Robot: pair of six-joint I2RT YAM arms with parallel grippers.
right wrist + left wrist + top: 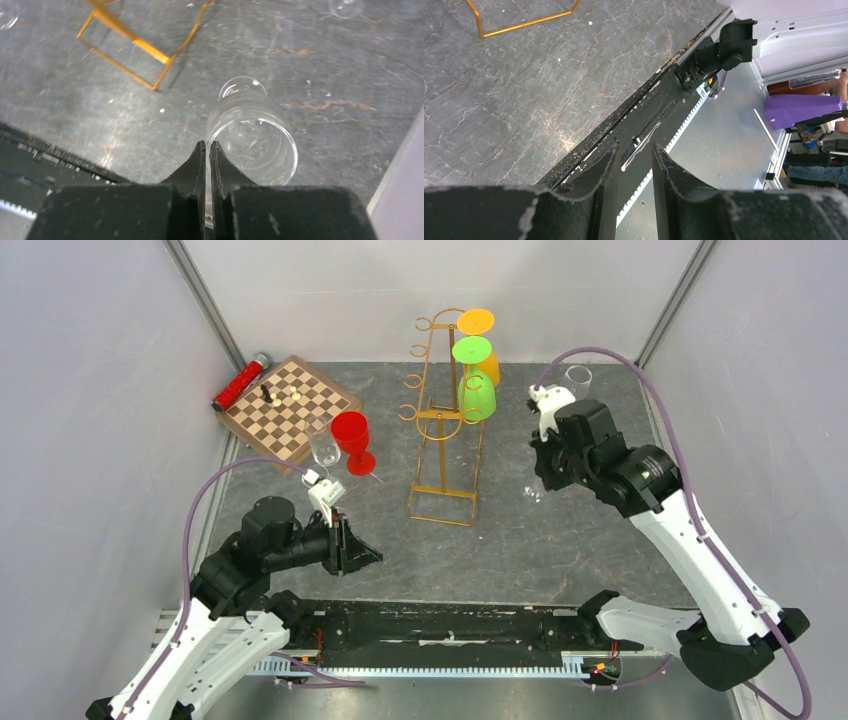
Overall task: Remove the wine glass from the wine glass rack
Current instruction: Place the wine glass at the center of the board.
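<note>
2 black fingers of the right gripper (207, 146) are squeezed tight on the rim of the clear see-through wine glass (252, 135). The glass hangs under them, mouth up. It is off the tall thin gold wire wine glass rack (443, 455) and to the right of it, over the grey stone-look table (325, 65). I cannot tell if its foot touches the table.

I think the job now is to set it down. To do that well, go down slowly, keep the glass straight, and let go only when the foot sits flat.

1 clear cup (578, 378) stands near, at the back, so do not bump it. 2 plastic glasses hang on the rack: orange (478, 325) and green.

The left gripper (634, 150) is partly open and holds nothing. The red plastic goblet (352, 435) and the wooden chessboard (290, 410) sit well to the left, out of the way.
</note>
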